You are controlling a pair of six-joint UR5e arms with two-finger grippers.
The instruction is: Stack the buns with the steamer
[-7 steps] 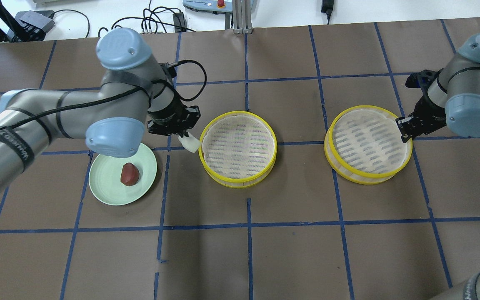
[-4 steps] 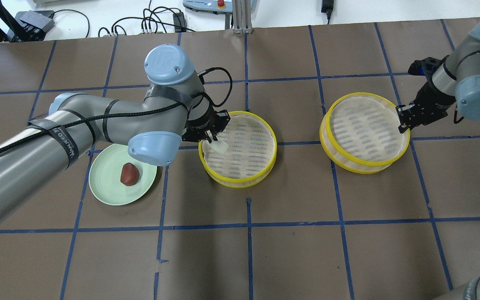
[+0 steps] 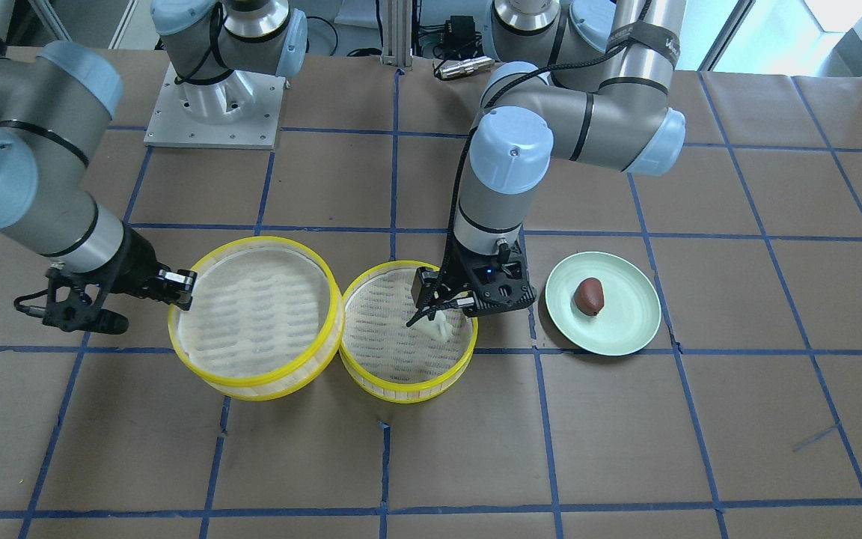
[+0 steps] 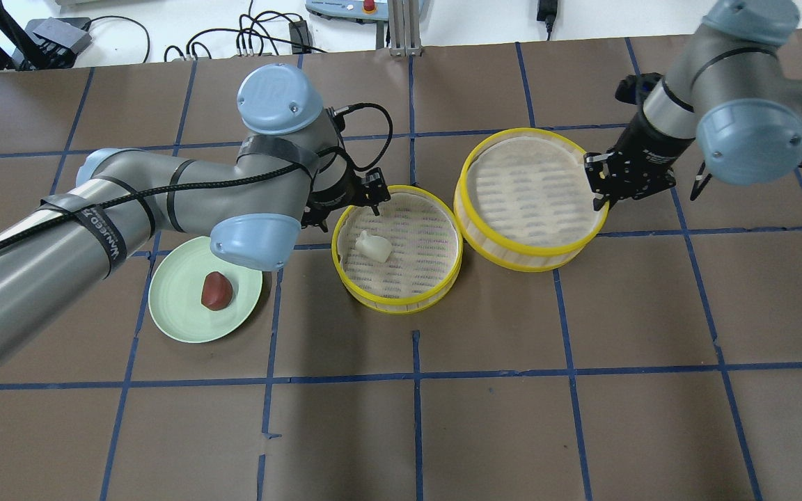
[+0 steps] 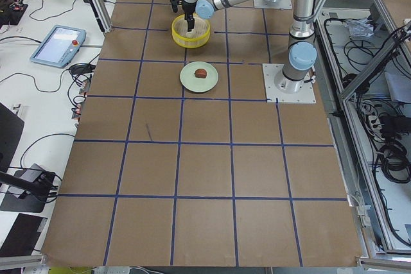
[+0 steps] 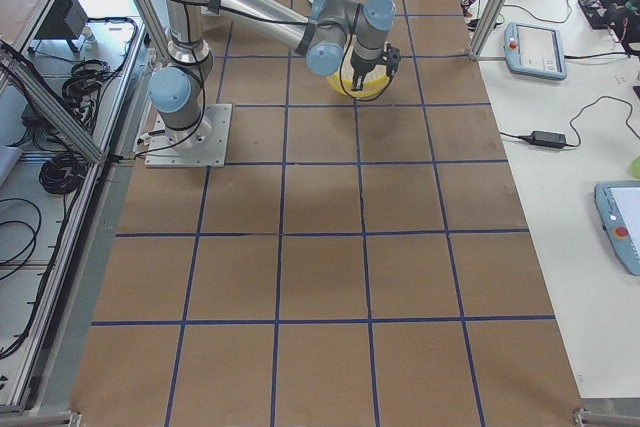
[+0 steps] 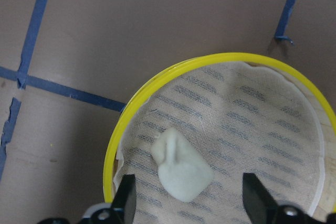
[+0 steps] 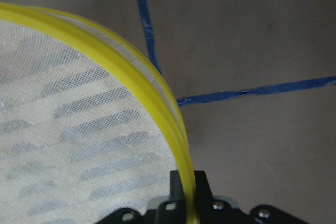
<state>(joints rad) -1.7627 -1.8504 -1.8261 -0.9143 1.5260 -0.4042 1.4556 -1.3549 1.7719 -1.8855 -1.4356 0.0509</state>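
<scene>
The white bun [image 4: 373, 245] lies in the middle yellow-rimmed steamer [image 4: 401, 306], near its left side; it also shows in the front view [image 3: 435, 327] and the left wrist view [image 7: 181, 165]. My left gripper [image 4: 367, 205] is open and empty just above it, one finger on each side [image 7: 190, 203]. The dark reddish-brown bun [image 4: 216, 291] lies on the pale green plate [image 4: 178, 306]. My right gripper [image 4: 599, 191] is shut on the rim of the second steamer [image 4: 512, 259] and holds it tilted, right beside the first one [image 8: 186, 182].
Cables and devices [image 4: 269, 35] lie beyond the table's far edge. The brown table top carries a blue tape grid [image 4: 415, 379]. The two steamers nearly touch in the front view [image 3: 340, 329].
My left gripper carried the white bun over the middle steamer, let it go there and opened. My right arm moved the second steamer left, up against the first.
</scene>
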